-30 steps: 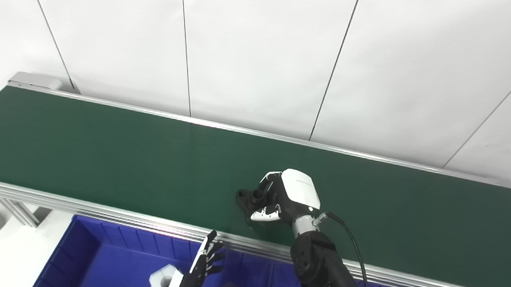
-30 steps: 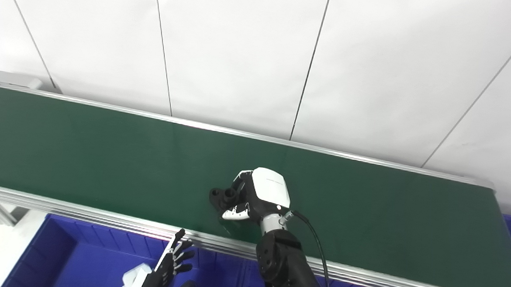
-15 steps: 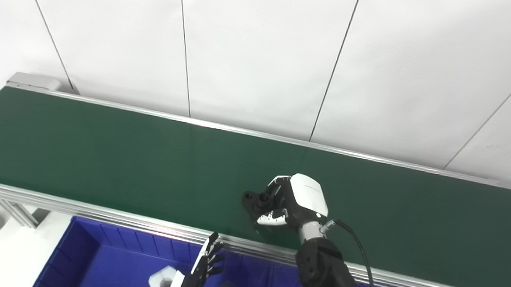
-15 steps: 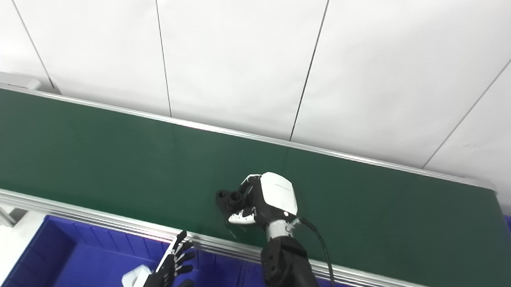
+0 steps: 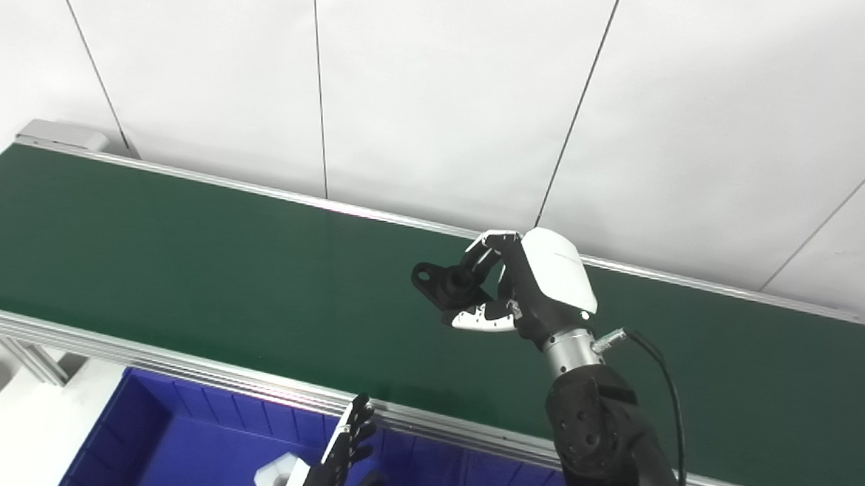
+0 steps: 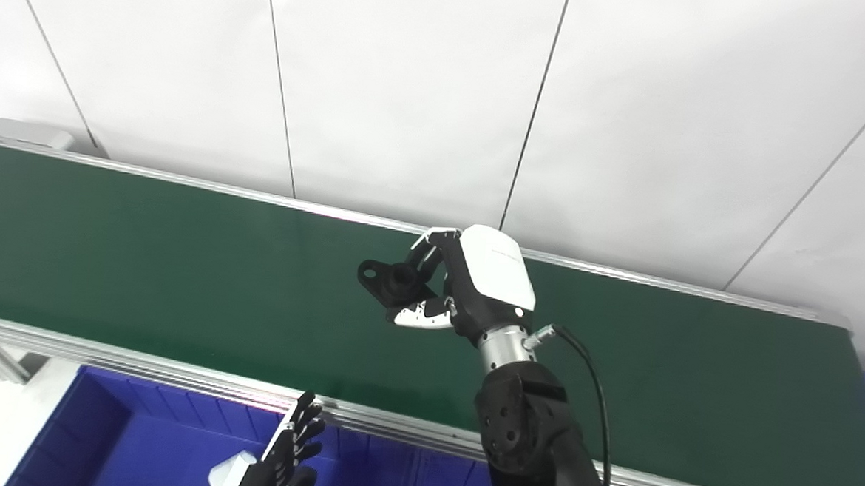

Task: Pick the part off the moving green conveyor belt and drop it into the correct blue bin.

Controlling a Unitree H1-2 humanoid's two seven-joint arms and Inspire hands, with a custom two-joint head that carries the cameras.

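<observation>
The right hand (image 5: 518, 296) has its fingers curled around a small black part (image 5: 441, 282), thumb underneath and the other fingers over the top, and holds it up clear of the green conveyor belt (image 5: 180, 259). From here the part looks like a short flanged piece with a round bore, one ear sticking out on the side away from the palm. It hangs above the middle of the belt, nearer the belt's far rail than its near one.

So the pick looks done: the part is off the belt and gripped. What is left is the carry and the drop. The blue bin (image 5: 170, 437) sits just beyond the belt's near rail, on the robot's side, and a white part (image 5: 276, 478) already lies in it. Another strip of blue shows below the belt further along toward the right arm, but I cannot tell whether that is a separate bin. Which bin is the correct one for a black part cannot be read from here.

The left hand (image 5: 343, 457) waits over the blue bin, just short of the belt's near rail, fingers straight and spread, holding nothing.
</observation>
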